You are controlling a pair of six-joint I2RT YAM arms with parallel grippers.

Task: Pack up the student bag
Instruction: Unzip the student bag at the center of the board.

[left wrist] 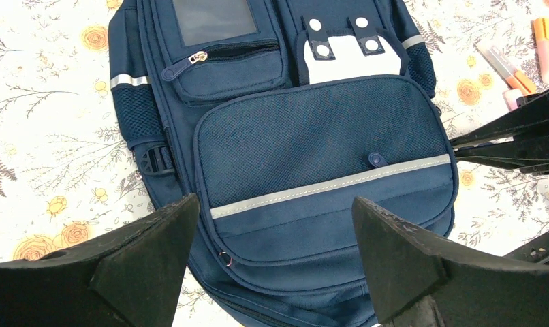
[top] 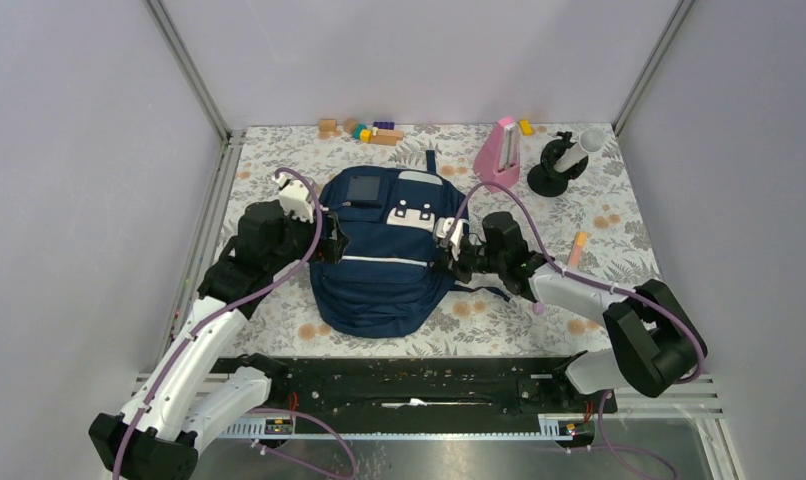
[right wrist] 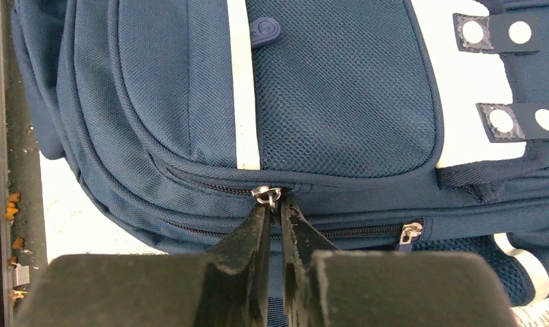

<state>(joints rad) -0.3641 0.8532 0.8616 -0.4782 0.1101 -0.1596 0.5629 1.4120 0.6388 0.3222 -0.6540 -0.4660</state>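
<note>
The student bag (top: 384,265) lies flat on its back in the middle of the flowered surface (top: 599,215), front pockets up. Every zip in view is shut and nothing can be seen inside, so packing has hardly begun; I judge this to be the opening step. The right hand (right wrist: 275,211) is at the bag's right flank, fingers pinched almost together on the metal zipper pull (right wrist: 266,194) of the upper side zip. A second pull (right wrist: 411,231) sits on the closed zip just below. The left hand (left wrist: 275,204) hangs wide open above the bag's left side, holding nothing. Markers (left wrist: 513,68) lie loose on the surface to the bag's right. What is left is unzipping, loading and closing.
</note>
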